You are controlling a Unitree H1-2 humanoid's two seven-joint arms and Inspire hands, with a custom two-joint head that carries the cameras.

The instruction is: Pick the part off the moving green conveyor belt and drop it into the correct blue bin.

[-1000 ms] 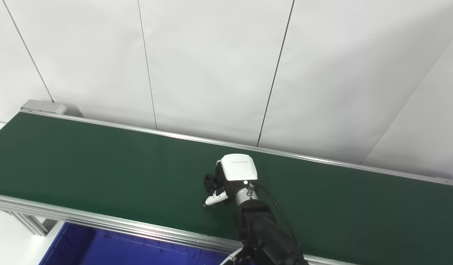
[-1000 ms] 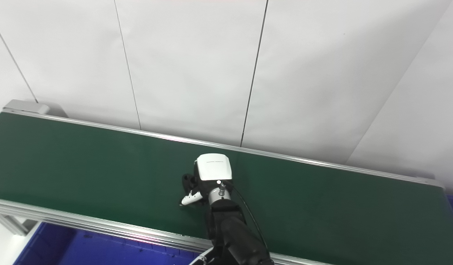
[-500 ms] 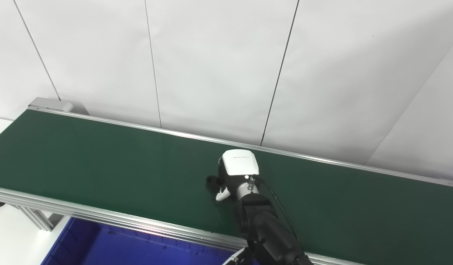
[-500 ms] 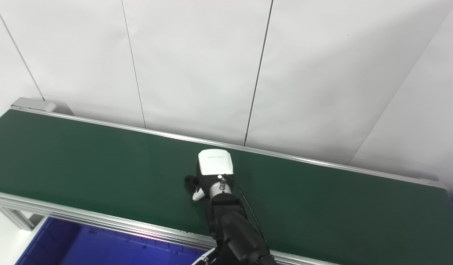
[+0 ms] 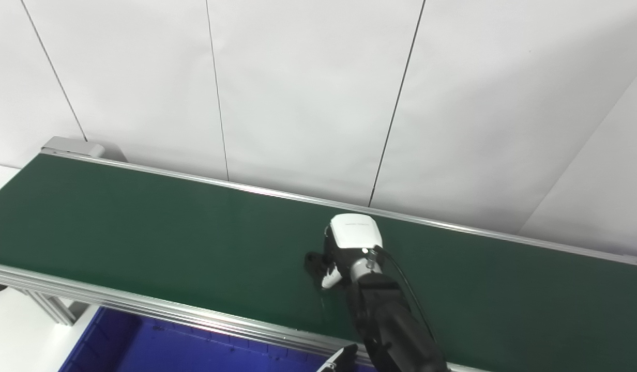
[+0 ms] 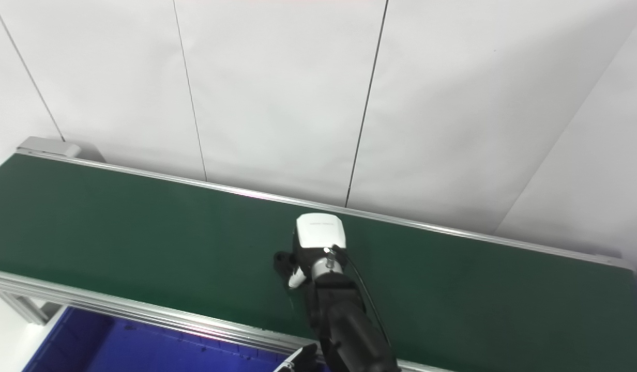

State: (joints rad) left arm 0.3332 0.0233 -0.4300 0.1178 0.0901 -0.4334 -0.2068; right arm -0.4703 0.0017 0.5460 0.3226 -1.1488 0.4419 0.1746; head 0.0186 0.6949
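Note:
A small black part (image 5: 313, 260) lies on the green conveyor belt (image 5: 142, 227), at the left side of my right hand (image 5: 349, 245). The hand reaches over the belt from the bottom edge, its white back facing up. Its fingers curl down around the part and the white-tipped thumb (image 5: 329, 279) is tucked in just below it. The hand looks shut on the part, low against the belt; the contact itself is hidden under the hand. The part also shows in the right eye view (image 6: 283, 260), beside the hand (image 6: 318, 238). My left hand is only just in view at the bottom edge.
A blue bin (image 5: 142, 349) sits below the belt's near aluminium rail (image 5: 142, 307), at the bottom left. The belt's far rail (image 5: 246, 186) runs along a white panelled wall. A small black and white piece (image 5: 339, 357) of my left hand shows at the bottom edge by the arm.
The thumb has folded in from stretched out to tucked beside the part. The hand and the part have moved together to the right along the belt. The camera shifted slightly.

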